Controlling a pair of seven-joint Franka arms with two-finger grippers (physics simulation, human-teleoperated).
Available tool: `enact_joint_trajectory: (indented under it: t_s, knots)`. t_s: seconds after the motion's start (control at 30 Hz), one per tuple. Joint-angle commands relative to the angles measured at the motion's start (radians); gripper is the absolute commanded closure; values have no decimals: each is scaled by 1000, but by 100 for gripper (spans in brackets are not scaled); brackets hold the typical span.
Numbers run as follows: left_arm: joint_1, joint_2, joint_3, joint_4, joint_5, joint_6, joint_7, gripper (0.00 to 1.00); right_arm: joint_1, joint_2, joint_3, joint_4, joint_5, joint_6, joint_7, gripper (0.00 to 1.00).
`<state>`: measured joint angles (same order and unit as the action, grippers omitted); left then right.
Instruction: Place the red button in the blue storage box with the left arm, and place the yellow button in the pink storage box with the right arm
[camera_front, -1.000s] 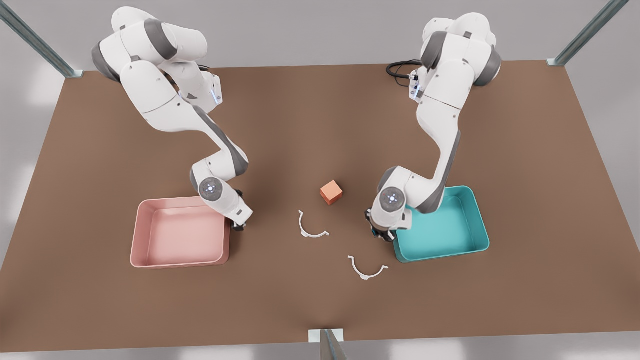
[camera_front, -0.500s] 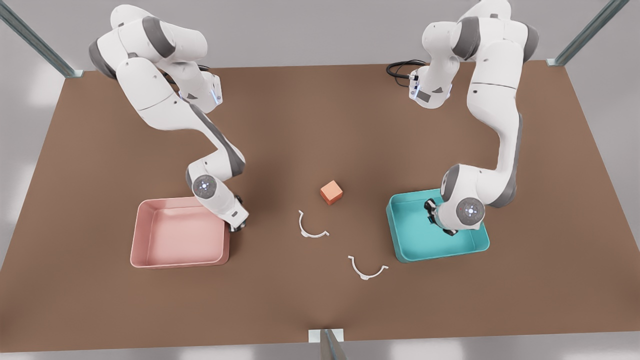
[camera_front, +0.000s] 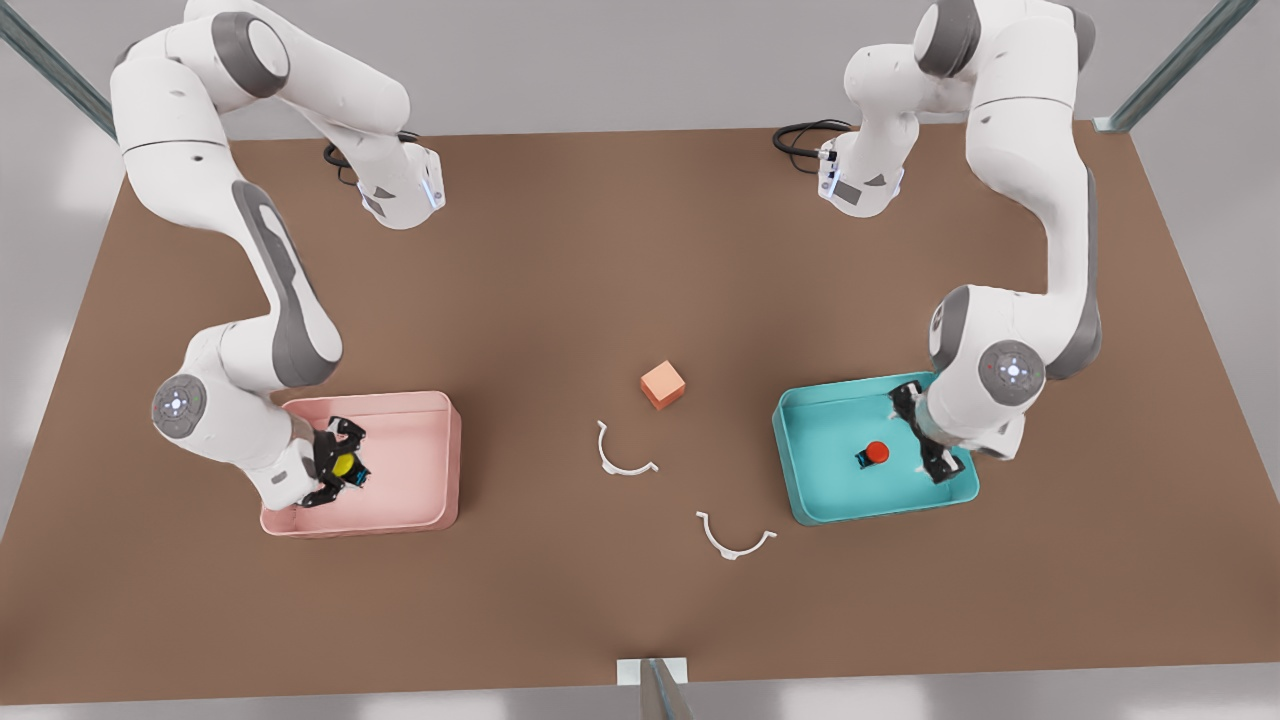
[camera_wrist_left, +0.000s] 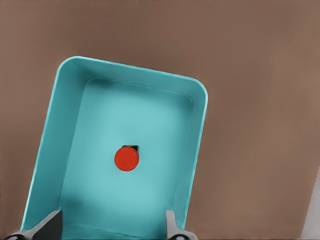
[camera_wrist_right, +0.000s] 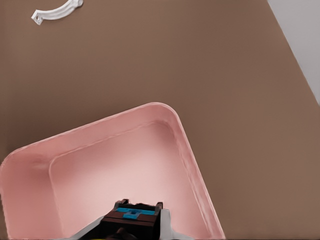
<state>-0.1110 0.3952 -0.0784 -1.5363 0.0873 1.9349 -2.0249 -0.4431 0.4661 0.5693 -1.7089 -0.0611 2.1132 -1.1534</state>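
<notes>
Left gripper (camera_front: 930, 448): I am hovering it over the blue storage box (camera_front: 800, 480), fingers spread apart and carrying nothing; the left wrist view shows both fingertips wide of each other at the frame's edge above the tray. Half a second ago this gripper was down in the same tray with no button in sight; now the red button (camera_front: 877, 452) is sitting loose on the tray floor, cap up, clear of all four walls, just beside my open fingers. Entry: red button delivered, left half of the task reading as complete.

Right gripper (camera_front: 340, 467): I am holding it over the pink storage box (camera_front: 430, 405), above the part of its floor nearest the front view's left wall, fingers pinched on the yellow button (camera_front: 344, 465). A second ago this gripper was outside the tray, by its wall on the front view's right; it has since swung across. In the right wrist view the button's black base is sitting between my fingers with the pink floor below. Entry: yellow button in transit, not yet released; what remains, as I judge it, is lowering and opening.

Other items, unmoved: orange-pink cube (camera_front: 663, 385) and two white curved clips (camera_front: 622, 455) (camera_front: 735, 537), lying on the brown table (camera_front: 600, 250) between the trays.
</notes>
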Motion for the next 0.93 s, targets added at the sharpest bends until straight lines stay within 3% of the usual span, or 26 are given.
enact_joint_trajectory:
  t_s: [0.0, 0.03, 0.07, 0.13, 0.23, 0.37, 0.4, 0.53, 0.6, 0.63, 0.67, 0.7, 0.9]
  knots:
    - [2, -27, 0, 54, -1, -179, 1215, 0, -32, -14, 30, -49, 3, -65, 27, 72]
    - [20, -68, 0, 56, -30, -186, 1414, 0, -32, -12, 30, -49, 3, -71, 40, 33]
    - [31, -88, 2, 88, -64, -220, 1589, 0, -31, -12, 30, -49, 3, -70, 43, 0]
    - [36, -146, 5, 142, -67, -323, 1957, 0, -29, -12, 30, -41, -2, -70, 57, 0]
    - [123, -305, -9, 42, -66, -303, 2037, 0, -31, -9, 23, -3, -17, -75, 55, 0]
    - [120, -305, -9, 45, -61, -306, 2034, 0, 52, 3, 23, 383, -169, -239, 339, 0]
    - [120, -305, -9, 47, -60, -306, 2036, 0, 46, -3, 11, 394, -167, -225, 403, 0]
    - [119, -305, -9, 50, -60, -306, 2034, 0, 103, -196, 3, 293, -164, -285, 1156, 0]
    - [119, -303, -9, 50, -60, -306, 2034, 0, 103, -185, -8, 282, -166, -279, 1184, 0]
    - [119, -302, -9, 50, -60, -306, 2034, 0, 230, -275, -186, 238, -131, -276, 1173, 0]
    - [119, -292, -9, 53, -57, -304, 2033, 0, 408, -325, -433, 184, 15, -277, 1137, 0]
    - [117, -288, -9, 53, -55, -303, 2033, 0, 497, -354, -548, 155, 18, -283, 1146, 0]
    - [117, -286, -9, 53, -55, -303, 2034, 0, 486, -346, -565, 160, 40, -371, 1244, 0]
